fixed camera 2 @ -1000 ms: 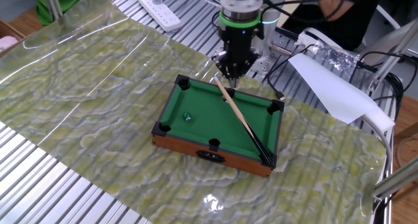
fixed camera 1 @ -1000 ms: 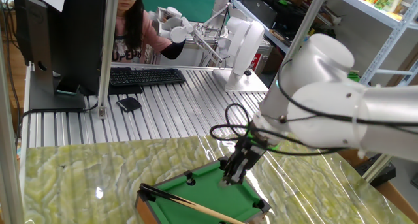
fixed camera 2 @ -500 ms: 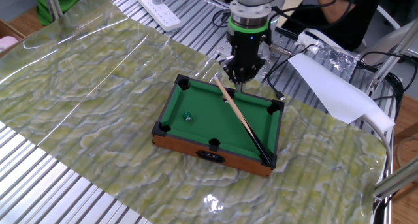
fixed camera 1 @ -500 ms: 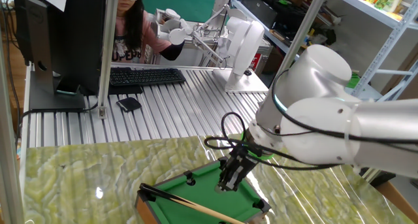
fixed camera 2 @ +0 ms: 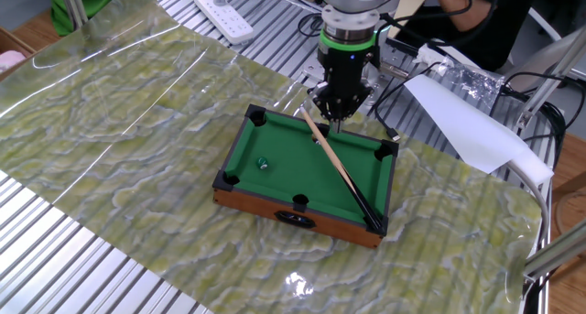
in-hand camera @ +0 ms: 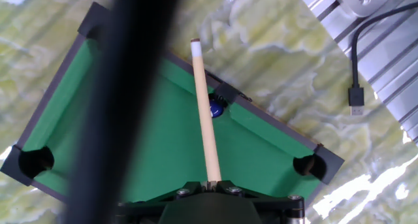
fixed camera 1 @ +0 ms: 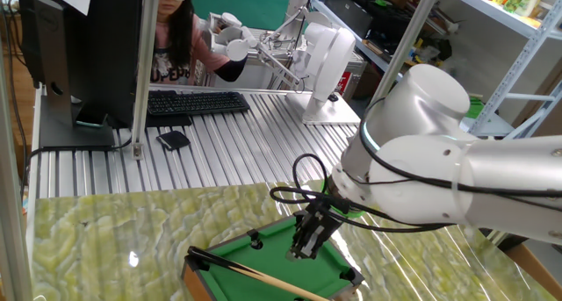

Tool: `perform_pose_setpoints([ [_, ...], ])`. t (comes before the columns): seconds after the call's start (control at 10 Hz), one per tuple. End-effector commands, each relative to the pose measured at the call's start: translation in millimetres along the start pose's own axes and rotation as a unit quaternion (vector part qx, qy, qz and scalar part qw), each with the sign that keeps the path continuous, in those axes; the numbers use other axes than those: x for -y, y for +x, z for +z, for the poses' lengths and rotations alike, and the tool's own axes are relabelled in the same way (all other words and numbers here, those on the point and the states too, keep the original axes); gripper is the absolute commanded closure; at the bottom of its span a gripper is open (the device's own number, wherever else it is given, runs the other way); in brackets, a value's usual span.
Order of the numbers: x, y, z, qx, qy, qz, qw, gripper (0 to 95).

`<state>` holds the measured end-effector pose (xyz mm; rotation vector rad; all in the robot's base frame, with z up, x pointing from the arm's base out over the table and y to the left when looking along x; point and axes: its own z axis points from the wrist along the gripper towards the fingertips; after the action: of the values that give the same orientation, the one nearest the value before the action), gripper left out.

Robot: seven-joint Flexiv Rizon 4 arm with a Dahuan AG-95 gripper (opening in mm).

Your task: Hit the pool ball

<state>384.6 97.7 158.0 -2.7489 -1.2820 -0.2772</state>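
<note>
The arm reaches steeply down over the far rail of the small pool table (fixed camera 2: pixel 240 188), its gripper (fixed camera 2: pixel 334 118) with jaws closed above the cue stick (fixed camera 2: pixel 331 157). The pool ball (fixed camera 2: pixel 262 164) lies on the felt near the left end, well apart from the cue.

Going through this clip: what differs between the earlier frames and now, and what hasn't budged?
The arm's elbow swung, and the gripper edged slightly right along the pool table's far rail. It stays shut above the cue stick, whose lie across the felt barely changed. The pool ball has not moved; nothing was released or struck.
</note>
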Motion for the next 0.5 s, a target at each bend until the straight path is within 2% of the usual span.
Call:
perform_pose_setpoints([
  [0.1, 1.1, -0.6, -1.1, 0.001, 0.000, -0.004, 1.0000, 95.0],
  [0.3, 1.1, -0.6, -1.1, 0.001, 0.001, -0.021, 0.9998, 95.0],
  [0.4, 1.1, -0.6, -1.0, -0.001, 0.002, -0.041, 0.9991, 95.0],
  [0.5, 0.9, -0.5, -0.8, -0.003, 0.003, -0.042, 0.9991, 95.0],
])
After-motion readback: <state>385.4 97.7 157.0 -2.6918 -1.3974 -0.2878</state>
